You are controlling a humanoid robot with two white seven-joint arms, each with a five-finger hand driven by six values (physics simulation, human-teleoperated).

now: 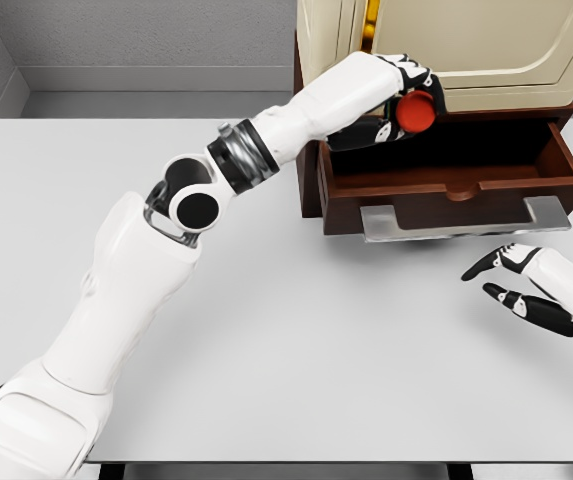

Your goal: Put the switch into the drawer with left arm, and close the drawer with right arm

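My left hand (404,100) reaches over the open dark-brown drawer (446,185) at the upper right, its fingers curled around a switch with a round red button (416,112). The switch hangs above the drawer's left part, over the dark interior. The drawer is pulled out toward me and has a grey metal handle (463,220) along its front. My right hand (521,285) hovers low over the white table, in front of and slightly right of the drawer front, fingers spread and holding nothing.
The drawer belongs to a brown cabinet base carrying a cream-coloured box (456,45) with a gold strip. The white table (266,340) spreads across the view, with grey walls behind. My left arm spans diagonally from the lower left.
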